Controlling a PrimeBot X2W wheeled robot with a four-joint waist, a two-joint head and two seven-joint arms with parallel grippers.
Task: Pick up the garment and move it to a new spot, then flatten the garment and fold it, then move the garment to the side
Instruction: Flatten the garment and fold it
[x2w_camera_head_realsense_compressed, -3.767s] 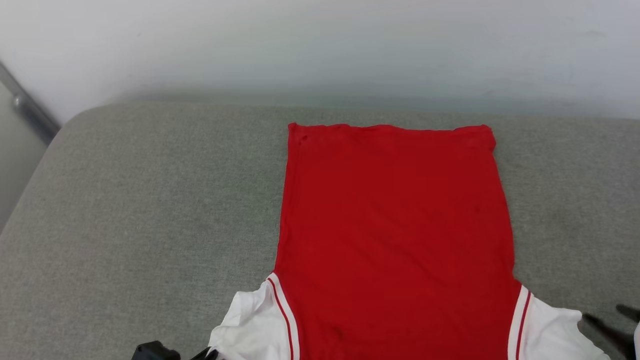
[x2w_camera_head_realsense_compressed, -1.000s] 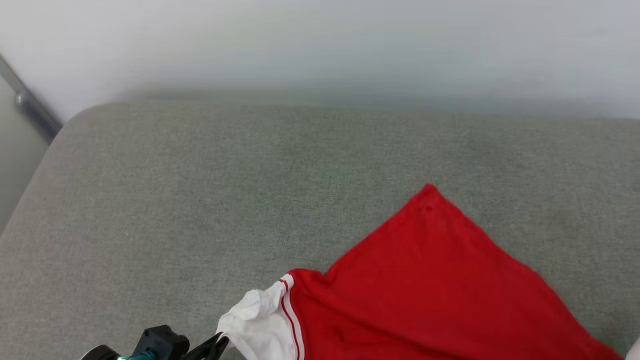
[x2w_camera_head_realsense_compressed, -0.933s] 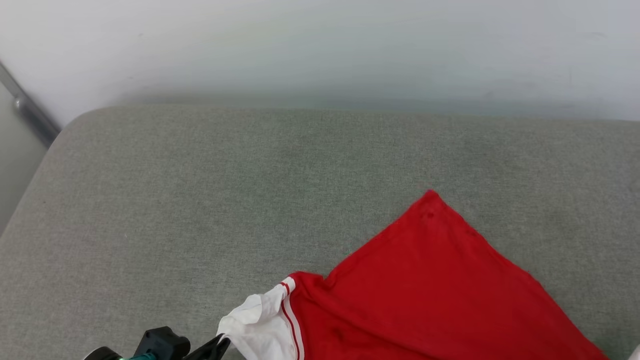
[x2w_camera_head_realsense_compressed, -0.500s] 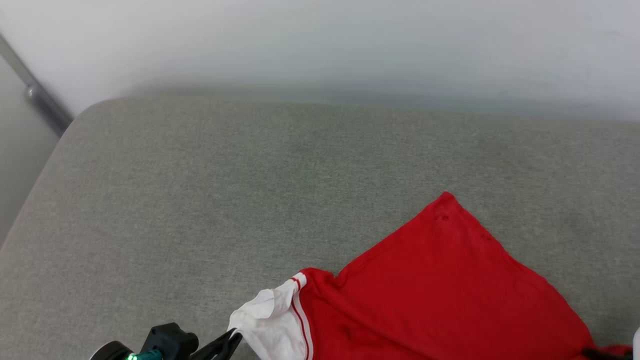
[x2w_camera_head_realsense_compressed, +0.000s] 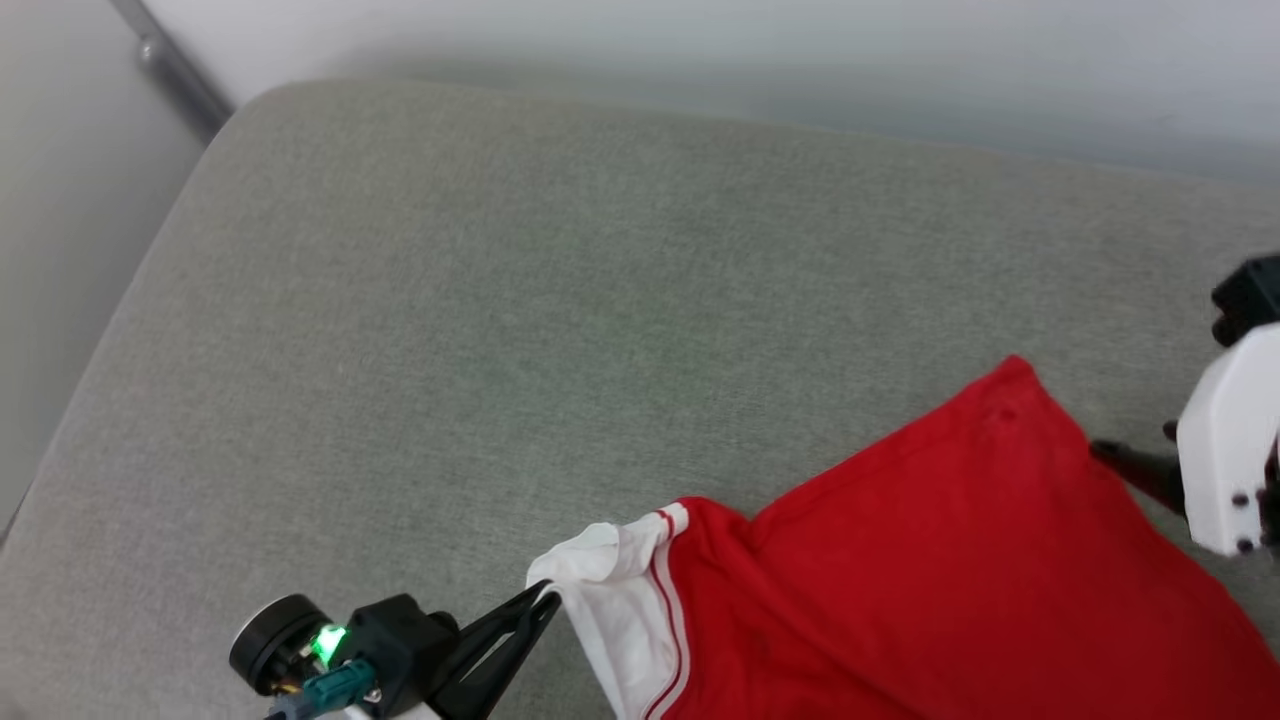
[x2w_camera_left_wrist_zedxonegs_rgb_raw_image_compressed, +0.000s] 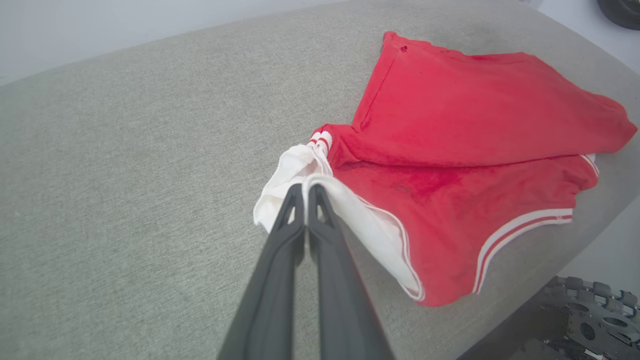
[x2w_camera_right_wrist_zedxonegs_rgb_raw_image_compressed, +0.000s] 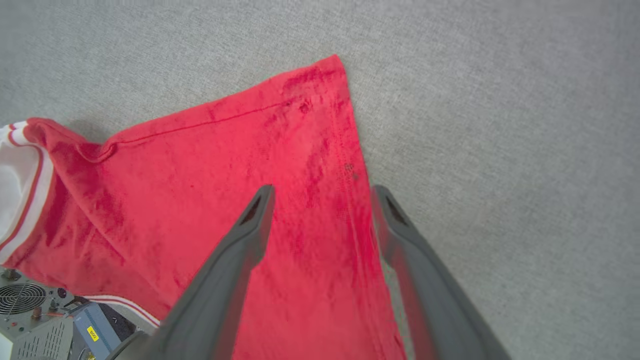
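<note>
Lying where: the red jersey-style shirt with white short sleeves (x2w_camera_head_realsense_compressed: 950, 570) sits on the near right part of the seat. Its red body is doubled over on a slant, so one hemmed corner points toward the wall.
Sleeve side: the left hand (x2w_camera_left_wrist_zedxonegs_rgb_raw_image_compressed: 305, 187) is closed, its tips pinching the bunched white sleeve (x2w_camera_left_wrist_zedxonegs_rgb_raw_image_compressed: 287, 167) low over the seat.
Hem side: the right hand (x2w_camera_right_wrist_zedxonegs_rgb_raw_image_compressed: 320, 192) stands wide open and holds nothing, poised over the folded red panel and straddling its stitched edge. Whether it touches the cloth, I cannot tell.
Step in hand: folding, by my reading. One slanted fold is laid and the hemmed corner is the next piece to grip.
Doing it well: keep hold of the sleeve while the open hand takes the corner, then draw the cloth taut between them. The puckered ridge where sleeve meets body wants smoothing out.
Watch for: the striped lower edge lies close to the seat's front rim, so a tug that way could drag the shirt over.
Underneath: a grey woven padded cushion (x2w_camera_head_realsense_compressed: 450, 300) with rounded corners.
Around: a pale wall (x2w_camera_head_realsense_compressed: 700, 40) behind, and the robot's base (x2w_camera_right_wrist_zedxonegs_rgb_raw_image_compressed: 30, 305) below the front rim.
</note>
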